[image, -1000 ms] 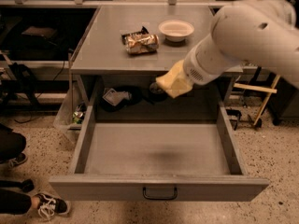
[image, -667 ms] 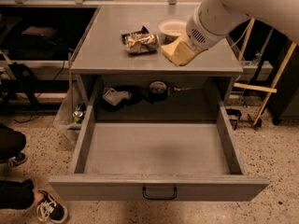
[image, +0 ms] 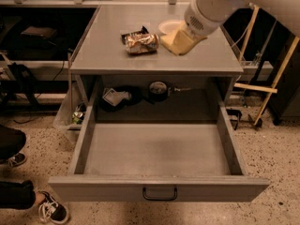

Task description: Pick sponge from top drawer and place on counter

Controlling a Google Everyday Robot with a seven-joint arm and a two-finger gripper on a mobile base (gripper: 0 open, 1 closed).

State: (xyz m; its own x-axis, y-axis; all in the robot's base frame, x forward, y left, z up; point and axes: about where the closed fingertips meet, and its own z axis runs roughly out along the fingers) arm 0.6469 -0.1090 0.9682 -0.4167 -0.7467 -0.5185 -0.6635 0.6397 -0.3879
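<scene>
The pale yellow sponge [image: 174, 43] hangs at the end of my white arm, over the right half of the grey counter [image: 105, 46], just in front of the white bowl. My gripper [image: 182, 33] is shut on the sponge; its fingers are mostly hidden behind the sponge and wrist. I cannot tell whether the sponge touches the counter. The top drawer [image: 159, 187] is pulled fully out below, and its grey floor is bare.
A crinkled foil snack bag [image: 139, 42] lies mid-counter, left of the sponge. A white bowl [image: 167, 26] sits behind the sponge. Dark round items [image: 158, 90] sit at the cabinet back. A person's shoes [image: 50, 210] are at the lower left. A wooden frame [image: 274, 74] leans at the right.
My arm lifted the sponge from in front of the drawer opening, up over the counter edge, and now holds it higher over the counter's right half by the bowl.
</scene>
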